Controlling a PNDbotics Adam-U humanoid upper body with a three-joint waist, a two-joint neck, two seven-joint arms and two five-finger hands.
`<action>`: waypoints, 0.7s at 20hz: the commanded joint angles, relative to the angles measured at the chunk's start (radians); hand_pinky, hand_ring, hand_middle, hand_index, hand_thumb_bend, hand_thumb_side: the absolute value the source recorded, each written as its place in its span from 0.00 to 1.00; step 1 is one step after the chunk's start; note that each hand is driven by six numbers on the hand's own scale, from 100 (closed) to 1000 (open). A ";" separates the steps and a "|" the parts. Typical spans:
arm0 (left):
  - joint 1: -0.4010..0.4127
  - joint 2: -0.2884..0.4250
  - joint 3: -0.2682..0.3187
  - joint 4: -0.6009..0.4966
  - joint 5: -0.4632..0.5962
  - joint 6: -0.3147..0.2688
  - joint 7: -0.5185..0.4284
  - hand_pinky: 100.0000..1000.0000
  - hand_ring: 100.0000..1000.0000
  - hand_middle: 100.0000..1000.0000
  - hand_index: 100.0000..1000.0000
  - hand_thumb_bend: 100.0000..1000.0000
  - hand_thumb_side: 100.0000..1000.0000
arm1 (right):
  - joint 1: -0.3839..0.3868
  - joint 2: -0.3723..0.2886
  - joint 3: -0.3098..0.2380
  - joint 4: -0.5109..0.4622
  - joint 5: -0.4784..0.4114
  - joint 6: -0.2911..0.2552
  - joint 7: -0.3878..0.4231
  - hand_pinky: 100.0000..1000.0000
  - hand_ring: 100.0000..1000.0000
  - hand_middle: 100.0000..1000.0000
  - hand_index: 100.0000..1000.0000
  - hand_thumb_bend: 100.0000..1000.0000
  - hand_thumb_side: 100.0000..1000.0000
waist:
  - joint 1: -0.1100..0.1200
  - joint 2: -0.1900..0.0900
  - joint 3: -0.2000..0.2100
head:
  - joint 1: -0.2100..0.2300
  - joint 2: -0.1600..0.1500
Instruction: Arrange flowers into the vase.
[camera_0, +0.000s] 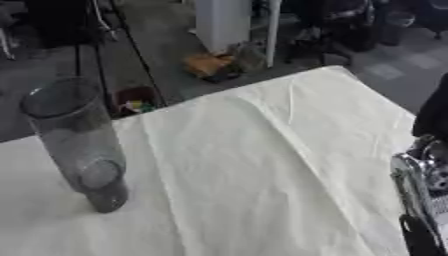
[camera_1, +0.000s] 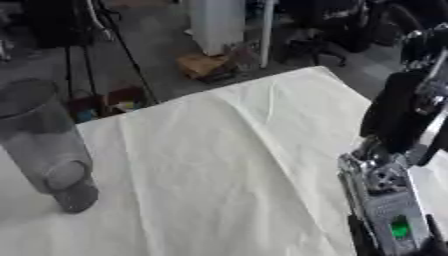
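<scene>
While no flowers show anywhere on the cloth-covered worktop (camera_0: 262, 165), the task looks to be at its very start. The clear vase (camera_0: 74, 140) stands empty at the near left. Only the right arm (camera_1: 394, 185) shows, at the right edge; its hand lies out of view, so I cannot tell how its fingers stand. Next, a stem must be found and grasped.

Non-task items: table covering and floor clutter.
Cream cloth (camera_0: 262, 165), creased, covers the table; an orange object (camera_0: 208, 64) and a white cabinet (camera_0: 229, 22) stand on the floor beyond.
</scene>
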 joint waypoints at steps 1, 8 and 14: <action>-0.030 0.006 0.002 -0.002 -0.021 -0.024 0.009 0.00 0.00 0.00 0.04 0.05 0.76 | -0.020 -0.015 0.003 -0.013 -0.008 -0.007 0.003 0.70 0.79 0.75 0.82 0.00 0.73 | -0.002 -0.013 -0.005 | 0.004 -0.020; -0.028 -0.003 0.001 0.009 -0.047 -0.060 0.036 0.00 0.00 0.00 0.04 0.05 0.76 | -0.025 -0.013 0.005 -0.013 -0.012 -0.010 0.010 0.70 0.79 0.75 0.82 0.00 0.72 | 0.003 -0.002 -0.018 | 0.007 -0.037; -0.026 -0.009 -0.002 0.013 -0.046 -0.067 0.039 0.00 0.00 0.00 0.04 0.05 0.76 | -0.027 -0.010 0.006 -0.013 -0.013 -0.011 0.014 0.70 0.79 0.75 0.82 0.00 0.72 | 0.009 0.006 -0.030 | 0.007 -0.047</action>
